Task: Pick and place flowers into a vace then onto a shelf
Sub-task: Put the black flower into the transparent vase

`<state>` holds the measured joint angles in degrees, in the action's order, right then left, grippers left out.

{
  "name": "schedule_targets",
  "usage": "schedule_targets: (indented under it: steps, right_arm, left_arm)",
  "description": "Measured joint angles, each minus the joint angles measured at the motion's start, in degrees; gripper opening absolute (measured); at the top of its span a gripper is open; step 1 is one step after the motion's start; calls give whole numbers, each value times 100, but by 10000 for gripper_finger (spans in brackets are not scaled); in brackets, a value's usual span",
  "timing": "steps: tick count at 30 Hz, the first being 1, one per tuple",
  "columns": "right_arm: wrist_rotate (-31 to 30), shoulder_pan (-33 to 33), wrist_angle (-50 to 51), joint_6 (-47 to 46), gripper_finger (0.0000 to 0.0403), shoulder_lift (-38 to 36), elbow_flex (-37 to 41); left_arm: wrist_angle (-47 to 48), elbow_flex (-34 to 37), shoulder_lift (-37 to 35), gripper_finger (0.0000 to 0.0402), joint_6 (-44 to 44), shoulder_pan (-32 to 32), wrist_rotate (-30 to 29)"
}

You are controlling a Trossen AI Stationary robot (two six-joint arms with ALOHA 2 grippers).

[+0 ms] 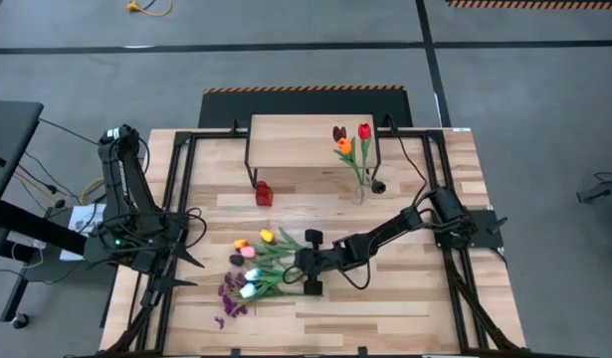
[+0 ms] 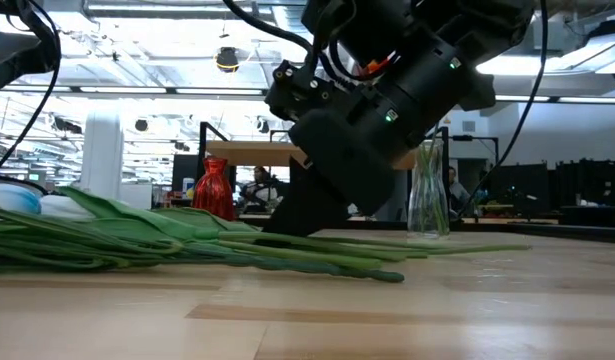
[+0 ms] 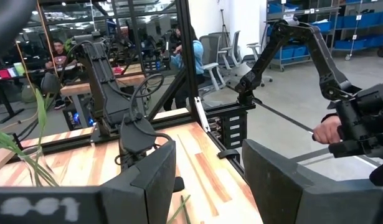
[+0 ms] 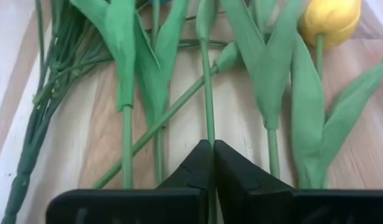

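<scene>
The flowers [image 1: 254, 270] lie in a loose bunch on the counter [image 1: 385, 318], heads toward the left arm's side and stems running toward the right tool [image 4: 211, 163]. Three more stand in a clear vase [image 2: 428, 201] near the shelf [image 1: 296, 139]. A small red vase [image 1: 264, 193] sits by the shelf's leg.

The right tool is down among the stems with its fingers pinched together on one thin green stem [image 4: 207, 87], though whether the stem is truly caught between the pads or only lies under them is hard to tell. The left tool [image 3: 207, 180] hangs at the counter's left edge, fingers apart, holding nothing.

These flowers look light, with thin stems that probably flex and soft leaves that could snag on their neighbours. A smooth plastic-like stem may slip or twist in a narrow pinch. The bare lower part of the stem, below the leaves, seems the better place to hold, so one flower lifts clear of the others.
</scene>
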<state>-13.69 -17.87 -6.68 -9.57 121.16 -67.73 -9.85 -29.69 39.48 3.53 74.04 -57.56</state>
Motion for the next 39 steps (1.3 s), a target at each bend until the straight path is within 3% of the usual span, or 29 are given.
schedule_targets:
  steps: [9, 22, 28, 33, 39]
  right_arm:
    - [-363, -159, 122, 291, 3, -102, 15]
    - [-336, -682, 332, 1085, 1, -1174, 8]
    - [-1190, -1042, -52, 1893, 1, -1650, 8]
    - [-1826, -1216, -1081, 2678, 0, -1755, 32]
    - [-1943, -1197, -3560, 3538, 0, -1670, 506]
  left_arm:
    - [-4, 0, 0, 176, -7, 0, -2]
    - [-11, 0, 0, 176, -11, 1, -6]
    - [2, 0, 2, 176, -11, 0, -4]
    - [2, 0, 2, 176, -11, 0, -5]
    - [-38, 0, 77, 176, -24, -155, -16]
